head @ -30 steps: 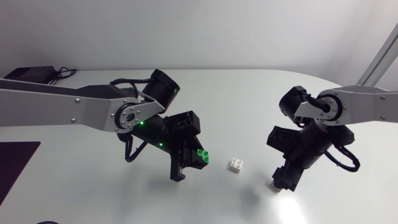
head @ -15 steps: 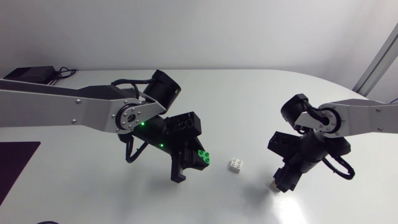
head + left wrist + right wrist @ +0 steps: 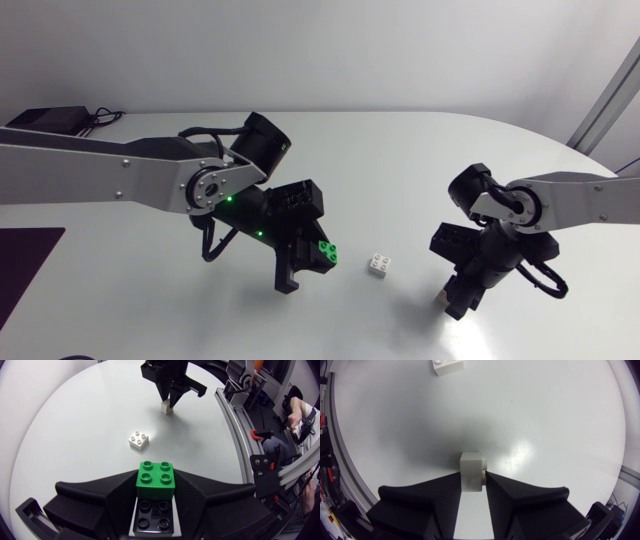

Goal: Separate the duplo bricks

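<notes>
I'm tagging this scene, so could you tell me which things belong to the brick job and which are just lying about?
Job: green brick and black brick in left gripper; loose white brick; pale brick in right gripper.
Lying about: black box; purple mat.

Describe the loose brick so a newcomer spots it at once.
On the pale grey tabletop, look between the two arms. A small white four-stud plastic brick lies there alone. Unlike the green plastic brick in the left fingers and the off-white brick in the right fingers, nothing holds it.
</notes>
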Controlling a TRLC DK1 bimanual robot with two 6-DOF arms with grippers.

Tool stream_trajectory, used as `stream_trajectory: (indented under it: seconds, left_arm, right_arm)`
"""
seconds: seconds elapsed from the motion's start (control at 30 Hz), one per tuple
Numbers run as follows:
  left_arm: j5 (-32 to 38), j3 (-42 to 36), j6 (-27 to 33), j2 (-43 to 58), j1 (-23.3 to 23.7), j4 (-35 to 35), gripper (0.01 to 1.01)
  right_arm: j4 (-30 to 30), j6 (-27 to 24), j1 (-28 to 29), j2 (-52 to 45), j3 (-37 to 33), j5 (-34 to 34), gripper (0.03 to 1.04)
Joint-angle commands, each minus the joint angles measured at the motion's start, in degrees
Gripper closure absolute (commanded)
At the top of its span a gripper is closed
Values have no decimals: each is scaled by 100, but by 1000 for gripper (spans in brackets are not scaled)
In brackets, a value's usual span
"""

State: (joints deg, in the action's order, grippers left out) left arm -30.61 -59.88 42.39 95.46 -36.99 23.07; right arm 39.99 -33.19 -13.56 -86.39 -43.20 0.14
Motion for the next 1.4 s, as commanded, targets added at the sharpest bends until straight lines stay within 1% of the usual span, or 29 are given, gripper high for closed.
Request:
stream_trajectory:
  seconds: [0.0,0.1,0.17,0.2,0.23,0.33,0.4,0.53,0.57,0.67,0.73,0.77,0.87,0.9,1.03,1.17,1.23,1.37]
  left_arm:
    - [29,125,50,-80,-36,-48,636]
    - [29,125,50,-89,-36,-48,636]
    - [29,125,41,-80,-36,-48,636]
    - [29,134,41,-80,-45,-48,636]
    - [29,134,41,-80,-45,-48,636]
    - [29,125,24,-80,-54,-48,636]
    - [29,125,6,-80,-62,-48,636]
    - [29,125,-20,-89,-80,-48,636]
    - [29,134,-20,-89,-80,-48,636]
    - [46,134,-29,-98,-89,-48,636]
    - [46,125,-47,-98,-106,-48,636]
    - [55,125,-47,-98,-115,-48,636]
    - [73,125,-64,-98,-124,-48,636]
    - [73,125,-64,-98,-124,-48,636]
    - [73,134,-82,-98,-133,-48,636]
    - [82,134,-82,-98,-159,-48,636]
    - [82,125,-91,-98,-159,-48,636]
    - [99,125,-108,-107,-168,-48,636]
  right_arm:
    - [-35,111,-147,228,128,82,915]
    - [-246,49,-419,562,251,364,925]
    - [-545,-38,-683,808,426,610,926]
    - [-808,-126,-823,905,558,856,926]
    - [-1204,-258,-955,949,734,1199,925]
    - [-2320,-662,-1245,887,1138,1823,926]
    - [-3401,-1084,-1535,729,1499,2332,926]
    - [-5326,-1884,-1606,166,1877,2851,926]
    - [-5721,-2095,-1632,34,1956,2904,926]
    - [-6451,-2376,-1825,-396,2017,3097,925]
    - [-6899,-2658,-1887,-686,2052,3211,925]
    - [-7005,-2745,-1913,-757,2052,3211,925]
    - [-7040,-2948,-1948,-818,2017,3211,920]
    - [-7040,-3036,-1957,-827,2009,3211,898]
    - [-7005,-3273,-1957,-844,2009,3211,654]
    - [-6978,-3308,-1957,-818,2061,3203,562]
    - [-6969,-3308,-1957,-801,2123,3203,487]
    - [-6969,-3290,-1957,-651,2334,3203,374]
